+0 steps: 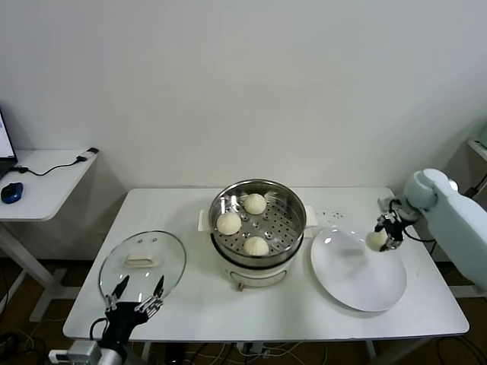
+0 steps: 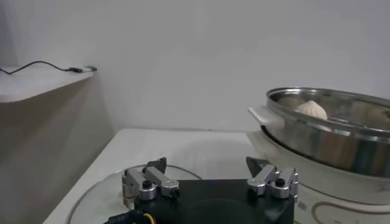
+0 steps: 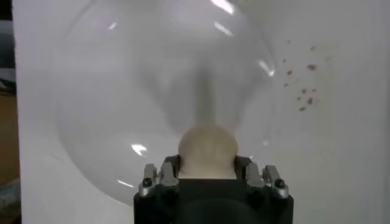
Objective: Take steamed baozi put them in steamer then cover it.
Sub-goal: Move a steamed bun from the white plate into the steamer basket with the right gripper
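We see a plain off-white wall (image 1: 251, 76) filling the far side of the room. Before it stands a white rectangular work table (image 1: 190, 220) with rounded corners. To the left, a smaller white side desk (image 1: 46, 179) carries a blue computer mouse (image 1: 11, 192) and a black cable (image 1: 53, 166). A dark floor (image 1: 23, 304) shows beneath the desk

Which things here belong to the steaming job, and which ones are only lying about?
Job:
- steamer, holding three baozi
- fourth baozi, held in the right gripper above the white plate
- glass cover on the table, left gripper open beside it

Lying about:
- side desk
- blue mouse
- cable
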### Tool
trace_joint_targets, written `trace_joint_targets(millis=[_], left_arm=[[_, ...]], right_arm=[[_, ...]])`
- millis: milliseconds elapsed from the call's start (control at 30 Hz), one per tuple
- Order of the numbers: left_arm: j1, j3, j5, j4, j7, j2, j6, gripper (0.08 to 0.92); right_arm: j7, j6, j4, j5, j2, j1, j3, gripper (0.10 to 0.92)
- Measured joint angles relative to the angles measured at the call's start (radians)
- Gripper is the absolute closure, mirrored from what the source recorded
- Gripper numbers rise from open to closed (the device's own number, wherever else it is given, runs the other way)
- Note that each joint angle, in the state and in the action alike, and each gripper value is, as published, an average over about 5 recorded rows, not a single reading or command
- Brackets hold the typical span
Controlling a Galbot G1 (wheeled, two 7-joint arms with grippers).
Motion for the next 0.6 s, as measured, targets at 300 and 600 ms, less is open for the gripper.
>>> trace_joint_targets(millis=[300, 600], left_arm=[[-0.011, -0.006, -0.003, -0.015, 0.0, 0.001, -0.001, 0.177], [-0.022, -0.011, -0.005, -0.025, 0.0, 0.001, -0.005, 0.177]], right_arm=[[-0.035, -0.126, 0.09, 0.296, 0.025, 0.338, -0.304, 0.431], [-0.04, -0.208, 0.077, 0.467, 0.153, 0.549, -0.513, 0.431]])
